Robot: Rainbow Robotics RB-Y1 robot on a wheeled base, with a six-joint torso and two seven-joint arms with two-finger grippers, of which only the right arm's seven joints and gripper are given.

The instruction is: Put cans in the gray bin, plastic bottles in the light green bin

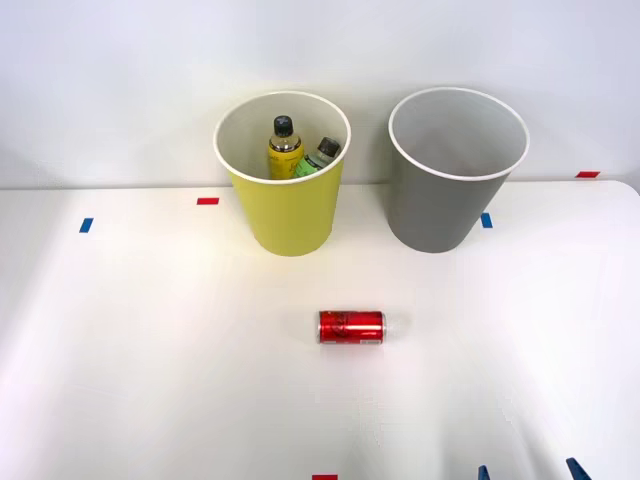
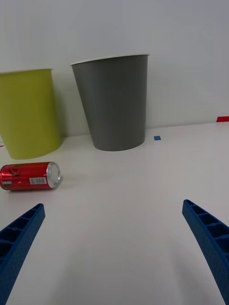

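A red can (image 1: 351, 327) lies on its side on the white table, in front of the two bins; in the right wrist view the can (image 2: 29, 176) shows its silver end. The light green bin (image 1: 288, 215) stands at the back and holds two plastic bottles, one with a yellow label (image 1: 284, 150) and one with a green label (image 1: 320, 156). To its right stands the gray bin (image 1: 445, 205), also seen as the gray bin (image 2: 114, 102) beside the light green bin (image 2: 29, 113). My right gripper (image 1: 528, 470) is open at the table's near edge, right of the can, fingers (image 2: 19, 233) wide apart and holding nothing.
Small red (image 1: 207, 201) and blue (image 1: 86, 225) tape marks dot the white table (image 1: 150, 350). A pale wall rises just behind the bins. Open table surface lies between my gripper and the can.
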